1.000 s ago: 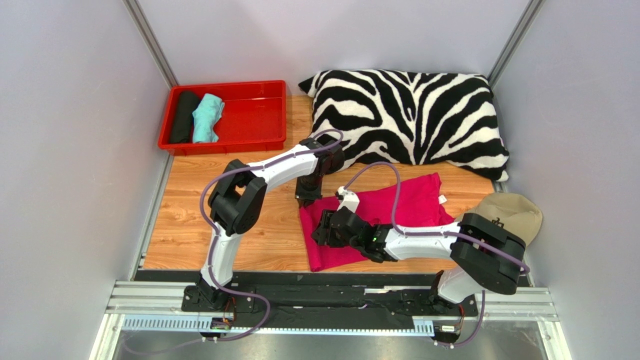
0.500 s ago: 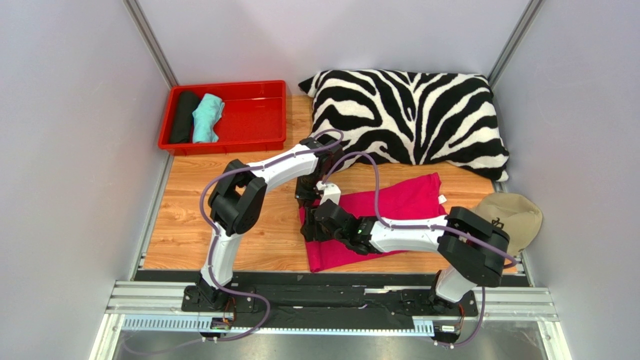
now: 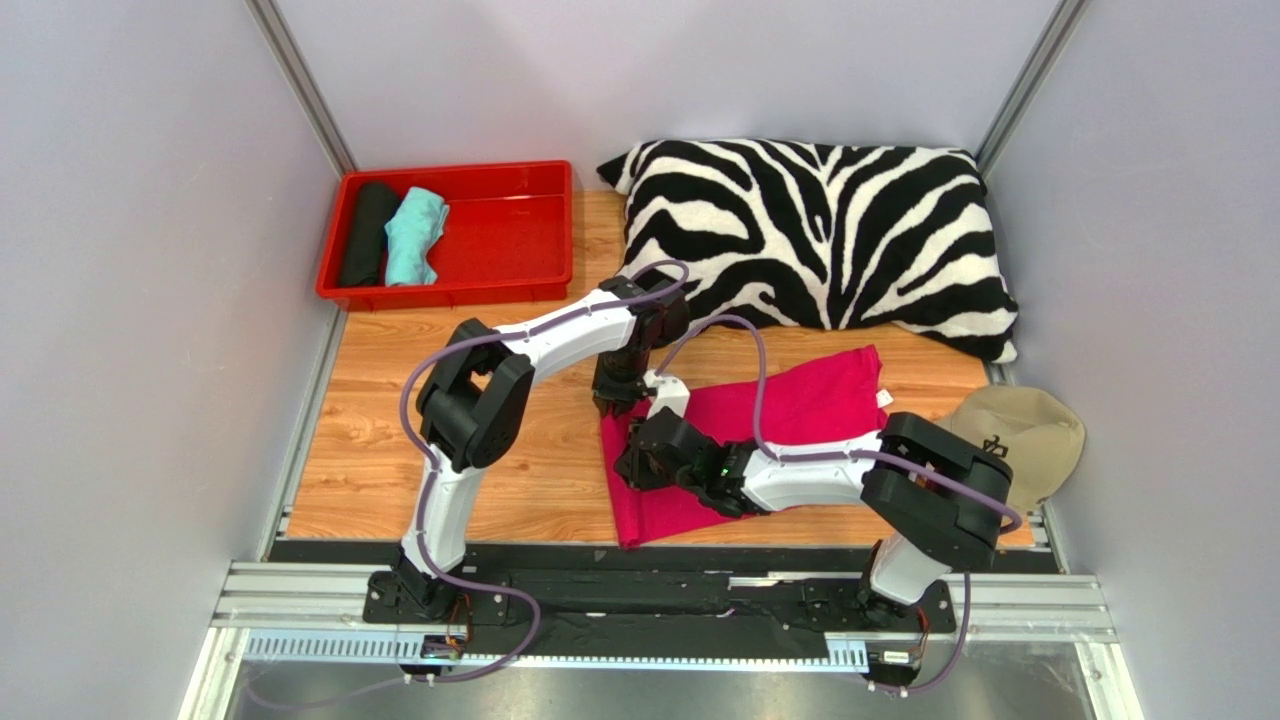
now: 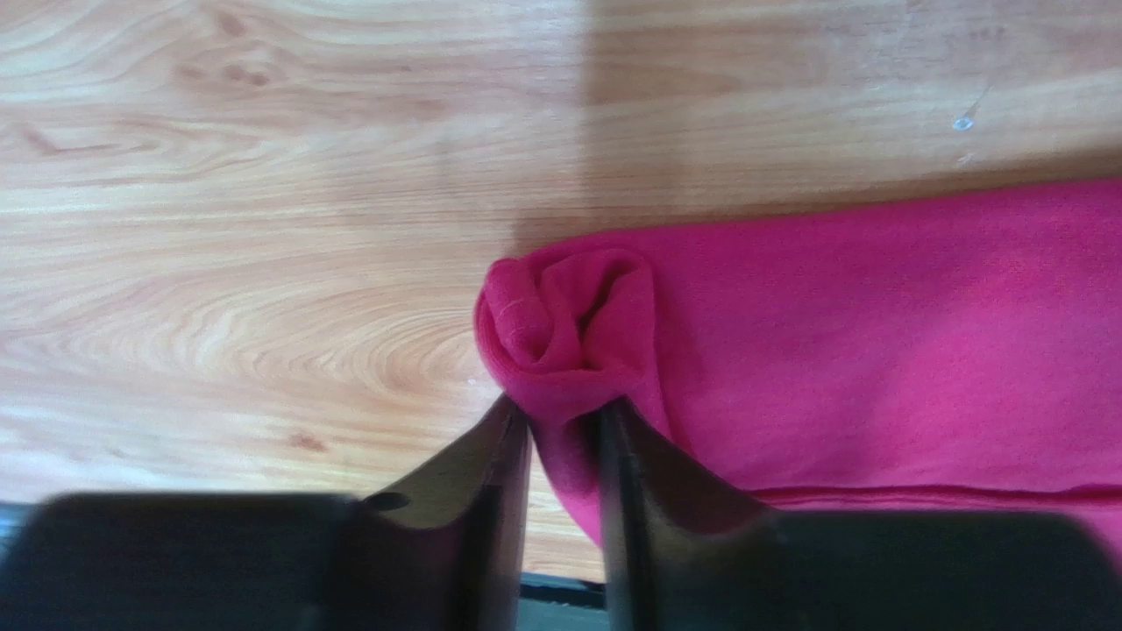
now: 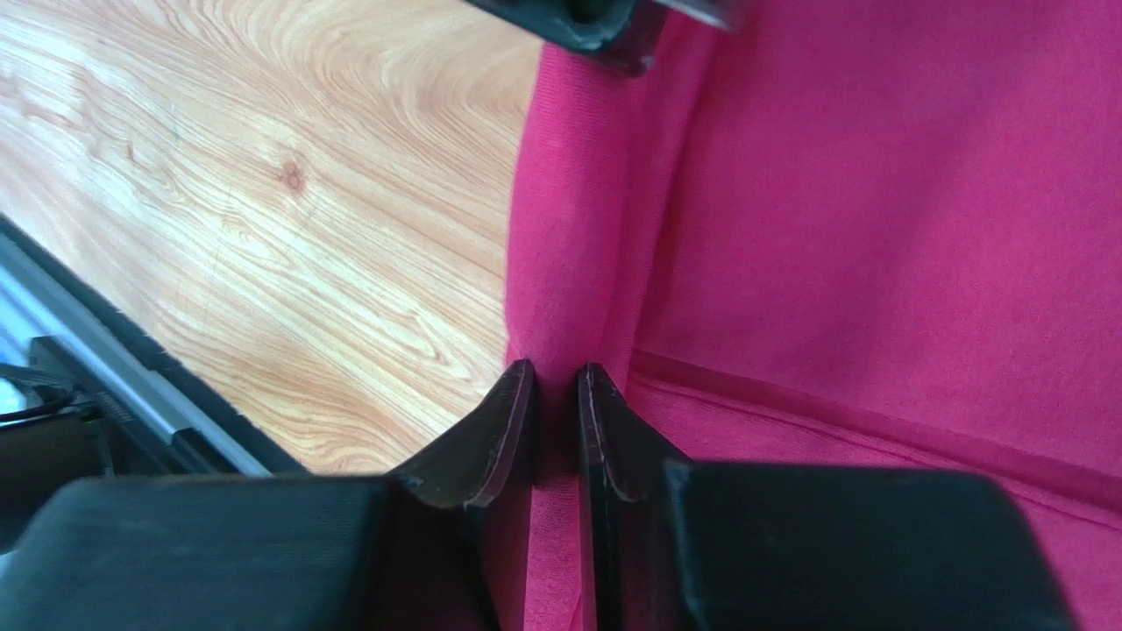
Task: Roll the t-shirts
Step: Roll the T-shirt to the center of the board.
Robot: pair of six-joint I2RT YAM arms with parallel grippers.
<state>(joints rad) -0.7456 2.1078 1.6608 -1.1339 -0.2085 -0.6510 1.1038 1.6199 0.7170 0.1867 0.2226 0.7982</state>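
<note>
A magenta-pink t-shirt (image 3: 812, 398) lies flat on the wooden table, and its left edge is curled into a small roll (image 4: 566, 316). At the far-left corner of the shirt, my left gripper (image 3: 613, 402) (image 4: 564, 414) is just opening around the end of that roll, with pink cloth filling the gap between its fingers. Just nearer along the same edge, my right gripper (image 3: 631, 458) (image 5: 556, 375) is shut on a raised fold of the shirt (image 5: 896, 197). A teal roll (image 3: 413, 236) and a black roll (image 3: 367, 233) lie in the red tray (image 3: 451, 285).
A zebra-striped pillow (image 3: 819, 225) fills the back right and stops just short of the shirt's far edge. A beige cap (image 3: 1022, 428) sits at the right, beside the shirt's white label (image 3: 887, 399). Grey walls close in both sides. Bare wood (image 3: 376, 435) lies left of the shirt.
My right arm has slid left along the shirt to its left edge, close under the left gripper. The left arm has hardly moved.
</note>
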